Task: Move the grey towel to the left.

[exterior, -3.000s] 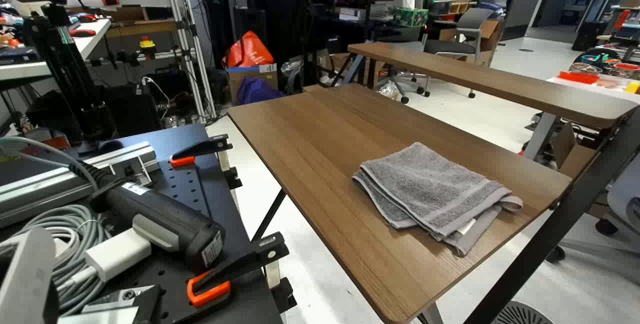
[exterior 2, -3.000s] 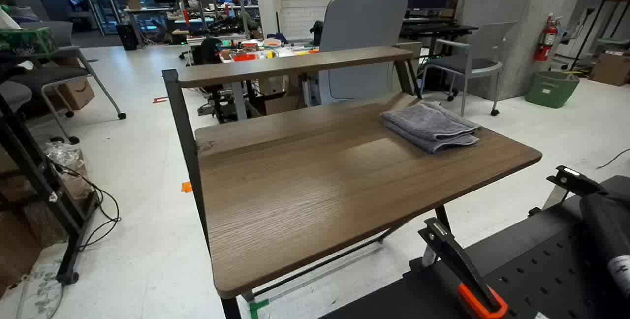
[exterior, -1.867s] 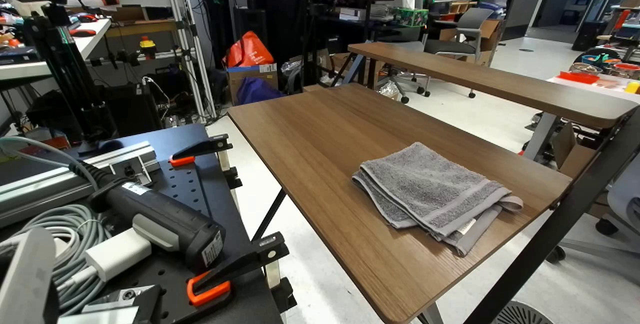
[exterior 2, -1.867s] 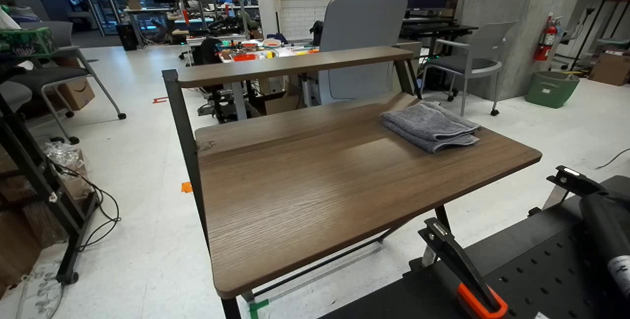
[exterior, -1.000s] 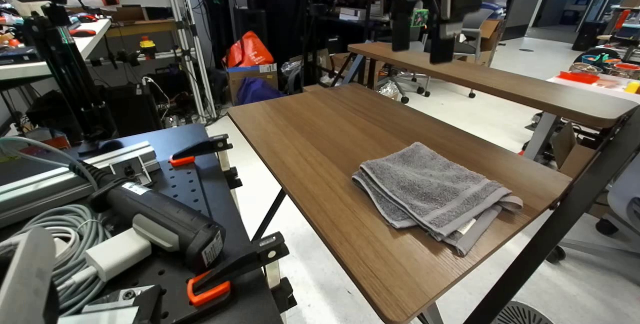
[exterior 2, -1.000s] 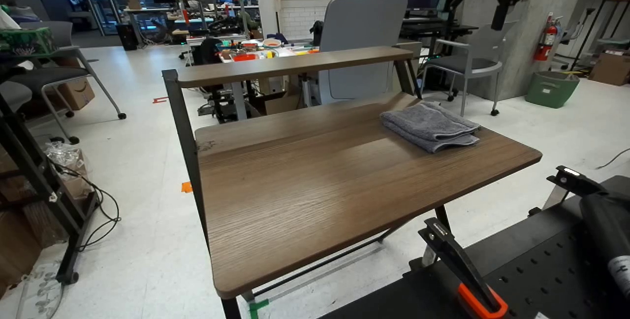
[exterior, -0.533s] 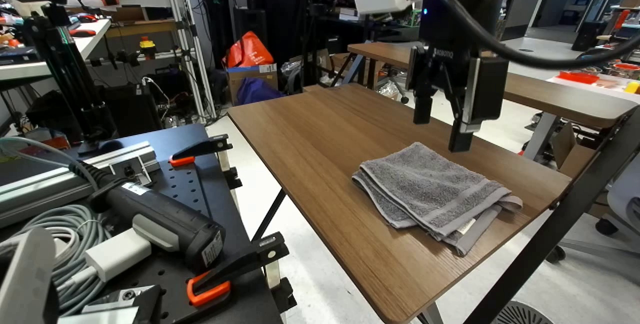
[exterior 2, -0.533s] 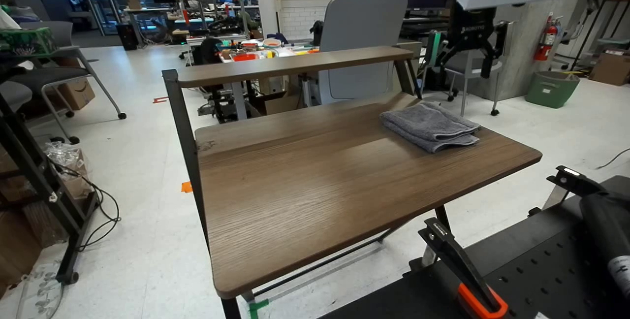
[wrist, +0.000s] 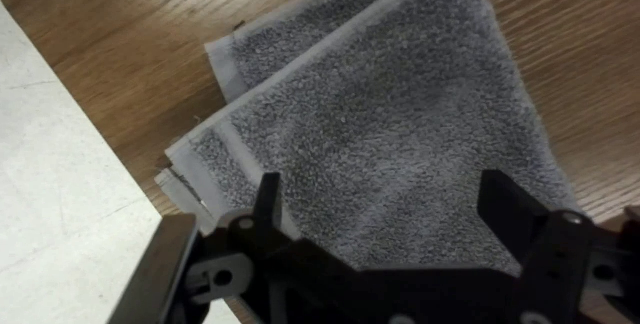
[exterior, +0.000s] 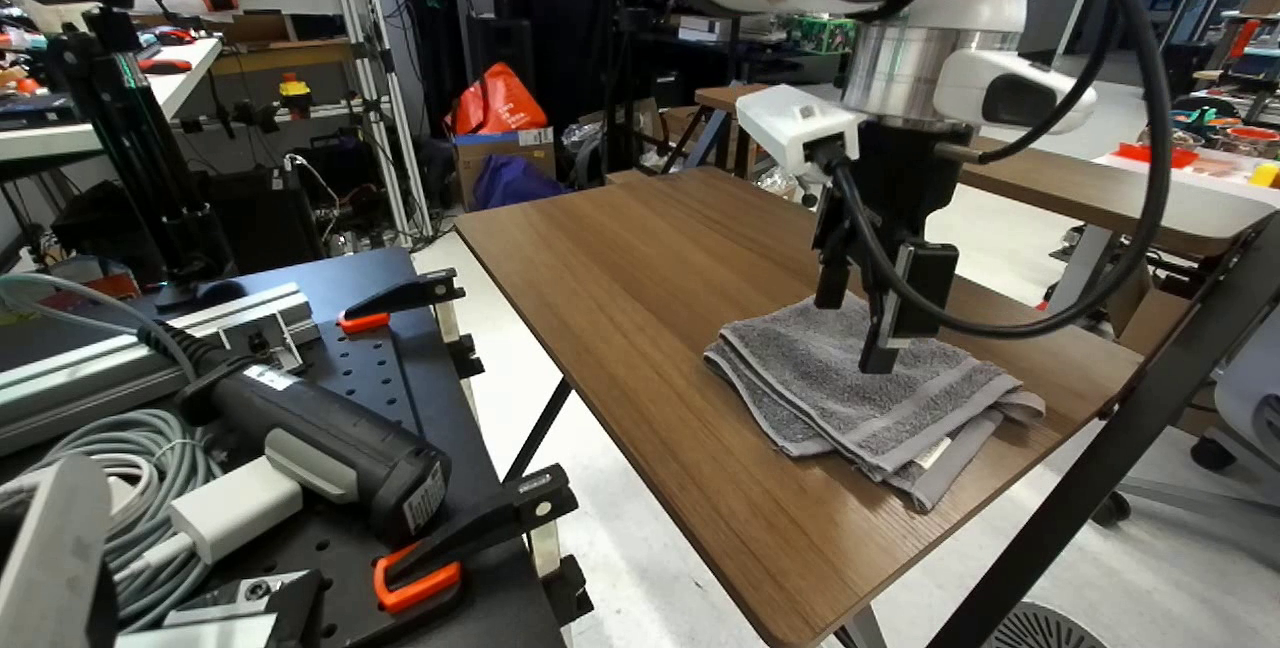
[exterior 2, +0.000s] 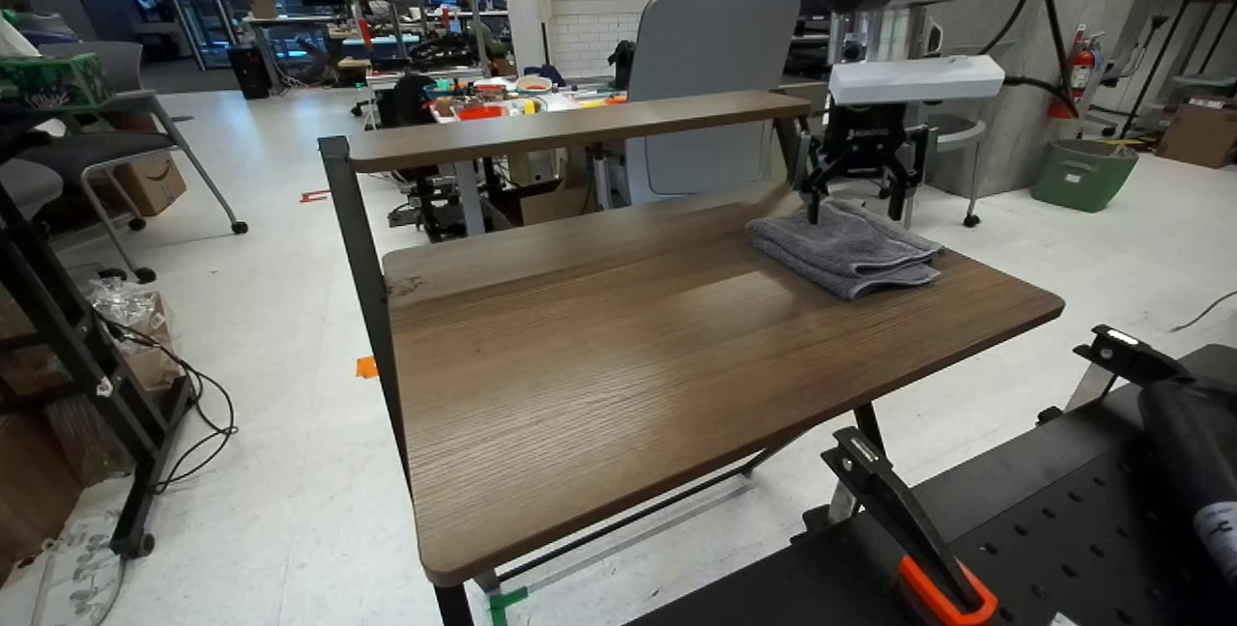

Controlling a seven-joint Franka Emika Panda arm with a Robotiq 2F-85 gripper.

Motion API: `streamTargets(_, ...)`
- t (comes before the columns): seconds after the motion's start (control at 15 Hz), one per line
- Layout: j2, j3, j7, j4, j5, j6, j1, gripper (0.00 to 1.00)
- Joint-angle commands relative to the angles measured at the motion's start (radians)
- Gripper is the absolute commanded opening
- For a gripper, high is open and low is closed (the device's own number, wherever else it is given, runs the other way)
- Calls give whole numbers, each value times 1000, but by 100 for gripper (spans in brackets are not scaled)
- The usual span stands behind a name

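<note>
The grey towel (exterior: pixel 850 408) lies folded on the brown table (exterior: pixel 620 298), near one end. It shows in both exterior views, also here (exterior 2: pixel 841 254), and fills much of the wrist view (wrist: pixel 390 114). My gripper (exterior: pixel 855 329) points down over the towel with its fingers wide apart. It shows in an exterior view at the towel's far part (exterior 2: pixel 856 211). In the wrist view the gripper (wrist: pixel 381 181) is open, with towel cloth visible between the fingers and nothing held. Whether the fingertips touch the cloth I cannot tell.
A raised wooden shelf (exterior 2: pixel 580 131) runs along the table's long side on dark posts (exterior 2: pixel 362 269). A black bench (exterior: pixel 385 378) with orange clamps (exterior: pixel 420 583) and a black handheld device (exterior: pixel 310 438) stands beside the table. The table's edge (wrist: pixel 85 114) is close to the towel.
The arm was out of view in the oldest frames. It has come in from above and lowered over the towel with the gripper open. The towel has not moved.
</note>
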Motion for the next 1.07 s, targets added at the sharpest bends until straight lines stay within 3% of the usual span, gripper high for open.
streamTargets(0.0, 86, -11, 12, 103, 47, -46, 22, 100)
streamTargets(0.6, 174, -15, 31, 182, 17, -62, 121, 100)
streamTargets(1.0, 188, -1, 39, 220, -16, -74, 245, 100)
